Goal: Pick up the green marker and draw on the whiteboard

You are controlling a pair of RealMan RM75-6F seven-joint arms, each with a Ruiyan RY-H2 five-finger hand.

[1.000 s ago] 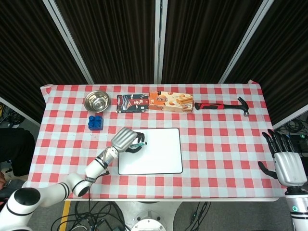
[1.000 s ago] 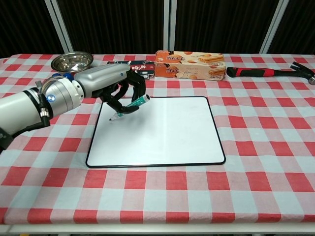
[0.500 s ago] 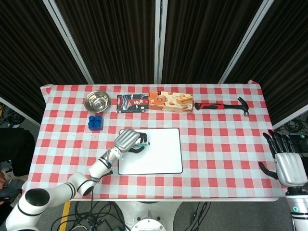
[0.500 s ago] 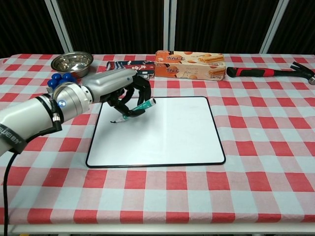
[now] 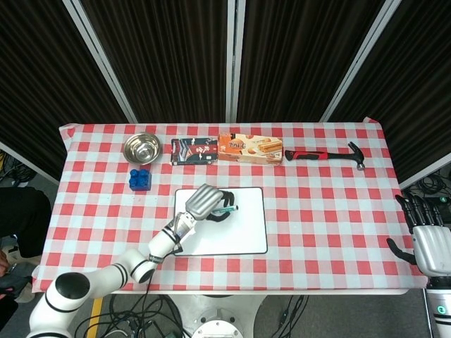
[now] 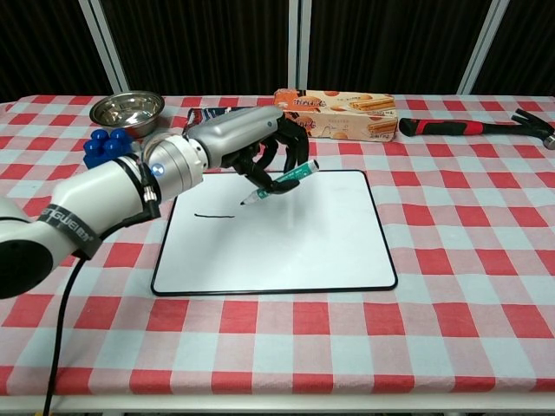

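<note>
The whiteboard [image 5: 243,232] [image 6: 295,243] lies flat at the middle of the table, with a short dark line [image 6: 215,215] drawn near its upper left. My left hand [image 5: 206,201] [image 6: 247,139] holds the green marker [image 5: 227,210] [image 6: 282,180] over the board's upper part. The marker slants with its tip down and to the left, just right of the line's end. My right hand [image 5: 430,239] hangs beyond the table's right edge, fingers spread and holding nothing; it is absent from the chest view.
Along the back of the table stand a steel bowl [image 5: 141,148] [image 6: 127,107], blue blocks [image 5: 139,179] [image 6: 106,143], a dark packet [image 5: 194,151], an orange snack box [image 5: 249,148] [image 6: 335,113] and a red-handled hammer [image 5: 324,154] [image 6: 475,126].
My left hand has carried the marker rightward across the board's upper part, leaving a short dark line behind it. The right hand has moved slightly to the right in the head view.
</note>
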